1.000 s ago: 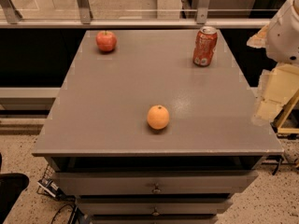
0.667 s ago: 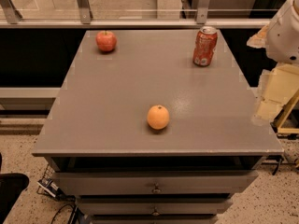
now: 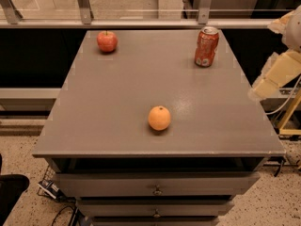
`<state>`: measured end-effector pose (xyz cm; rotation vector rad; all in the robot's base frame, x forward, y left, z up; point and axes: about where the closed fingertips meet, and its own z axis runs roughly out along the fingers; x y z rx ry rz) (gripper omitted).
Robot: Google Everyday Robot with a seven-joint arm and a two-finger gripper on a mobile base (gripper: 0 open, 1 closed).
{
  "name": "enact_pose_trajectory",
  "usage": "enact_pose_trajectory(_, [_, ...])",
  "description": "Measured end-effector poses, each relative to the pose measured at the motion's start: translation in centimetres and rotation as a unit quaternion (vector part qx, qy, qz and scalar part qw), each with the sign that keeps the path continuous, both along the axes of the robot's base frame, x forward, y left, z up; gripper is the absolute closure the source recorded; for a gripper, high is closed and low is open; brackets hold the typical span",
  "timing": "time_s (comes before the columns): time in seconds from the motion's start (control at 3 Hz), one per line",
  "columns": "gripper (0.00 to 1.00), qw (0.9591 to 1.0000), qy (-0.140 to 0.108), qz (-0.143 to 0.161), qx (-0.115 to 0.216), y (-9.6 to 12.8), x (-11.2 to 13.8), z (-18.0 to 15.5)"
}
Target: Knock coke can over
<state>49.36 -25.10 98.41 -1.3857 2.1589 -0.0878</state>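
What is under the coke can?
The tabletop; the coke can stands upright on it, hiding the patch beneath. The gripper is out of view; its arm shows at right.

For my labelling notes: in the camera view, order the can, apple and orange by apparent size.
1. Coke can, tallest.
2. Orange and apple look alike; the orange is nearer, so no ranking.
The gripper is beside the table, at its right edge.

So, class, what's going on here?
A robot is meant to knock over the coke can, but nothing is being touched. The can stands upright near the far right corner of the grey cabinet top, with an apple at far left and an orange nearer the front. Only part of the robot's arm shows off the right edge; the gripper is out of view.
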Motion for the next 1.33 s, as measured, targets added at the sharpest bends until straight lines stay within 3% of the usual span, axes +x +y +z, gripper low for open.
enact_pose_trajectory(0.33, [0.0, 0.994, -0.073, -0.02, 0.078, -1.2, 6.1, 0.6])
enact_pose_trajectory(0.67, [0.0, 0.9772, -0.126, -0.024, 0.169, -0.7, 11.4, -0.4])
enact_pose_trajectory(1.0, [0.0, 0.9578, -0.162, -0.024, 0.236, 0.2, 14.3, -1.7])
enact_pose_trajectory(1.33, [0.0, 0.935, -0.19, -0.029, 0.298, 0.8, 16.2, -3.7])
